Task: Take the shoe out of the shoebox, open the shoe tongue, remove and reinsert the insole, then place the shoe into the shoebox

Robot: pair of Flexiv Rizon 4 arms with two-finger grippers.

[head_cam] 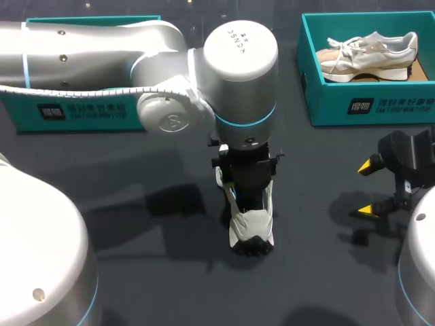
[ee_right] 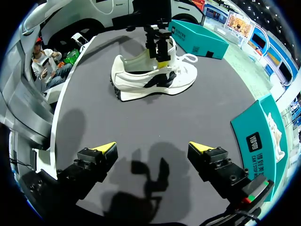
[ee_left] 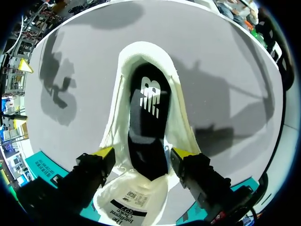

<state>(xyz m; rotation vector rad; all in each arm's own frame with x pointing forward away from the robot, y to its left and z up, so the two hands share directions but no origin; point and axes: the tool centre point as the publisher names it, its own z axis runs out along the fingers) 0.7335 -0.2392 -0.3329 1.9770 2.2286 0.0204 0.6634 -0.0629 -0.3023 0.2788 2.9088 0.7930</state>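
The white sneaker (head_cam: 251, 227) stood out of its box on the dark grey table (head_cam: 136, 272), just below the middle of the frame. Its tongue (ee_left: 134, 195) was folded open and the black insole with a white logo (ee_left: 146, 117) lay inside, so the insole step looked to be in hand.

The left gripper (ee_left: 142, 153) hung over the shoe's opening with a jaw at each side. They were not pinching the shoe. The next move probably called for nipping the insole's edge without catching the collar.

The right gripper (head_cam: 367, 188) waited at the right edge, jaws wide and empty.

A teal cardboard shoebox (head_cam: 367, 102) at upper right held a beige-and-white sneaker (head_cam: 367, 54). A second teal box (head_cam: 81, 112) sat at upper left, partly behind the arm.
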